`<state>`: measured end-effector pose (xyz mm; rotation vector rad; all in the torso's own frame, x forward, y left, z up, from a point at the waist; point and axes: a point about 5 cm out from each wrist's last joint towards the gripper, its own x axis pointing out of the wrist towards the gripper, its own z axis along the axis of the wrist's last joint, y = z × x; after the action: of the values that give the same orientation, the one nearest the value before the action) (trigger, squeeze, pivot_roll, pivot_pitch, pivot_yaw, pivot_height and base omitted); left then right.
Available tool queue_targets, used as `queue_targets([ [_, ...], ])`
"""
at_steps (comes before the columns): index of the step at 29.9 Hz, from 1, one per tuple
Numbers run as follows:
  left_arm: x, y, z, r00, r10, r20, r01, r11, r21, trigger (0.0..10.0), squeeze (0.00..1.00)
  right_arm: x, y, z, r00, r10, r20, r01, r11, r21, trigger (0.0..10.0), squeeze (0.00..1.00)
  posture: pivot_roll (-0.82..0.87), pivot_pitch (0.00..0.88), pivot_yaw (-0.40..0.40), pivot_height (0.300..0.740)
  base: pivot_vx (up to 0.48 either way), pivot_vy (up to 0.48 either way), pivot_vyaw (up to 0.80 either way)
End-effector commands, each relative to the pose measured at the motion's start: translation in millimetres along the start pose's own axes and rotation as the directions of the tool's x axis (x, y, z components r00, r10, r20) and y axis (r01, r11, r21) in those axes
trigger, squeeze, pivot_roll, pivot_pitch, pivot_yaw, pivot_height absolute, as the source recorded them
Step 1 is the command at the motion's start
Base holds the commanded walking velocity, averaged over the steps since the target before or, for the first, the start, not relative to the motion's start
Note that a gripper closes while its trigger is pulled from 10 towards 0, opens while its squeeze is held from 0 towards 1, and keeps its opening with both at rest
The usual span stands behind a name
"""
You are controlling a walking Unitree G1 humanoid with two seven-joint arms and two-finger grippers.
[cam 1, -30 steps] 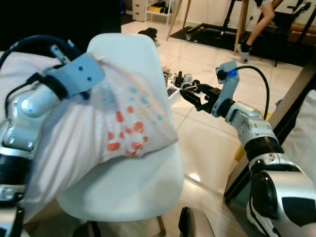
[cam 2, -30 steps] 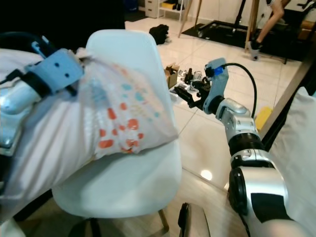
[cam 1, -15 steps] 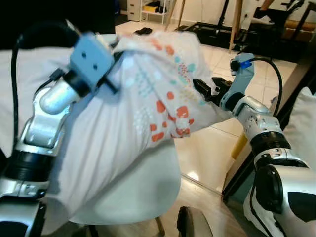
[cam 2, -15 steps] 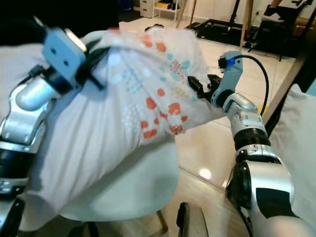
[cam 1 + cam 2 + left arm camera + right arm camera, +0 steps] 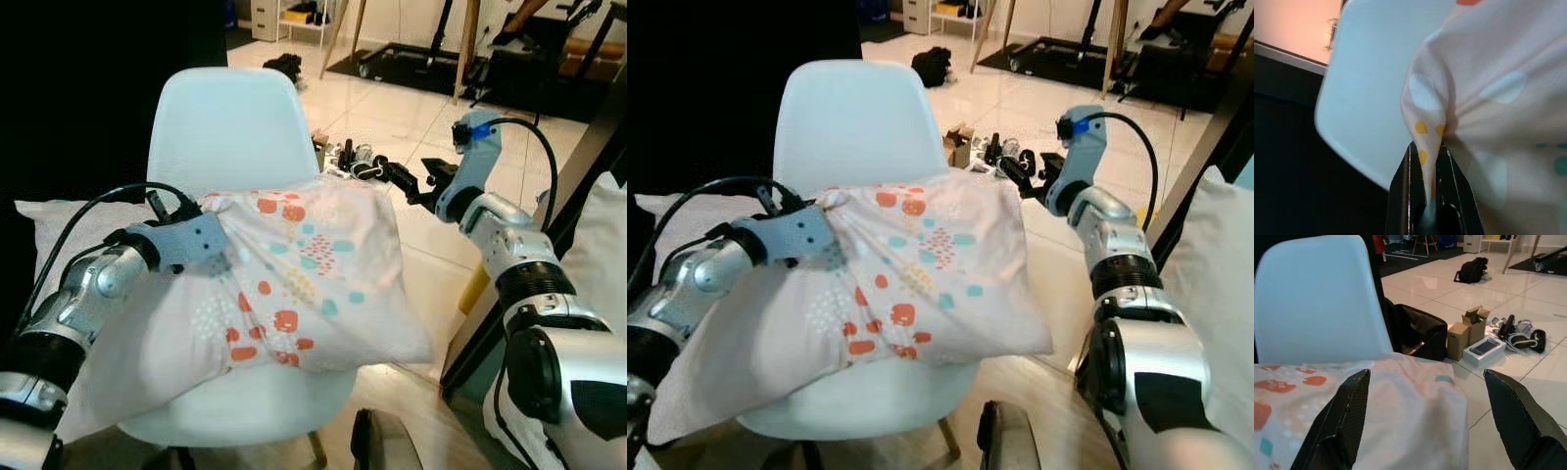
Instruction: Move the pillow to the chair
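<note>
The left arm [image 5: 88,294] comes in from the lower left of the frame, bent at the elbow. Its left gripper [image 5: 1426,188] has its two black fingers pinched tight on a fold of the pillow [image 5: 304,274]. The right arm [image 5: 509,264] reaches up along the right side of the frame. Its right gripper [image 5: 1425,426] is spread wide apart, holding nothing.

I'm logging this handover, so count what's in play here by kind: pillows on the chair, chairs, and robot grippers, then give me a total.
Patterned white pillows with orange and teal spots: 1
White moulded plastic chairs: 1
Black two-finger grippers: 2, the left gripper pinching the pillow's fabric, the right gripper open beside it
Total: 4
</note>
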<state>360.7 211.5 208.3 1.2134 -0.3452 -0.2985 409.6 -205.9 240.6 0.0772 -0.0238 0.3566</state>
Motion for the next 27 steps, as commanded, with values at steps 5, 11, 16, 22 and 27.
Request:
queue_targets([
  [5, 11.8, 33.9, 2.3, 0.980, 0.195, 0.026, -0.197, 0.973, 0.119, 10.0, 0.44, 1.6, 1.6, -0.6, 1.000, -0.004, -0.010, 0.004, 1.000, 0.002, 10.0, 1.00, -0.03, 0.000, -0.047, 0.415, 0.000, 0.000, 0.00],
  [11, 10.7, 35.6, -7.4, 0.971, 0.237, -0.022, -0.228, 0.954, 0.193, 10.0, 1.00, 2.5, 5.5, -5.9, 1.000, 0.013, -0.021, -0.013, 1.000, 0.009, 10.0, 1.00, -0.03, 0.000, -0.042, 0.415, 0.000, 0.000, 0.00],
  [16, -7.7, 30.0, -24.4, 0.979, 0.174, -0.110, -0.167, 0.983, 0.072, 10.0, 1.00, 6.5, 23.4, -17.9, 0.994, 0.109, -0.025, -0.108, 0.994, 0.016, 10.0, 0.93, -0.03, 0.000, -0.047, 0.415, 0.000, 0.000, 0.00],
  [22, -12.4, 39.2, -16.0, 0.970, 0.224, -0.094, -0.239, 0.948, -0.210, 10.0, 1.00, 9.0, 36.1, -20.4, 0.982, 0.186, 0.011, -0.186, 0.980, 0.075, 10.0, 0.05, -0.02, 0.000, -0.050, 0.415, 0.000, 0.000, 0.00],
  [27, -26.0, 47.7, 20.0, 0.873, 0.460, -0.161, -0.408, 0.512, -0.756, 10.0, 0.00, 10.2, 81.6, -38.0, 0.922, 0.371, 0.113, -0.387, 0.904, 0.184, 10.0, 0.00, -0.01, 0.000, -0.070, 0.435, 0.000, 0.000, 0.00],
])
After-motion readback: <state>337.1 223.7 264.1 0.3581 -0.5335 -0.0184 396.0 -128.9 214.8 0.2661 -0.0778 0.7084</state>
